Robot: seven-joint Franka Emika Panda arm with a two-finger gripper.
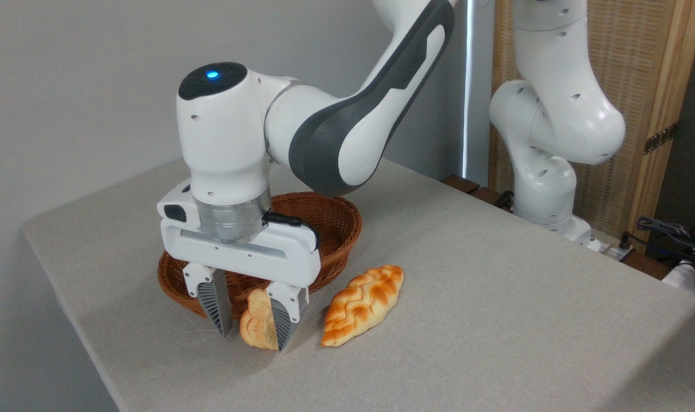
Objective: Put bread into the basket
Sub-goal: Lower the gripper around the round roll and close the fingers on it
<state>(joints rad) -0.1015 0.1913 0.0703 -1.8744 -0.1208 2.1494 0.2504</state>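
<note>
**Materials and finishes on the tabletop**

The tabletop is covered in a matt, finely woven beige-grey cloth. The basket is reddish-brown woven wicker, ribbed and slightly shiny. The bread has a pale golden, layered surface with a soft sheen; the braided loaf looks glossier, orange-brown and smooth. The arm is glossy white plastic with dark grey panels and a brushed metal wrist ring. The gripper has a white plastic body; its jaws carry ribbed grey pads.
</note>
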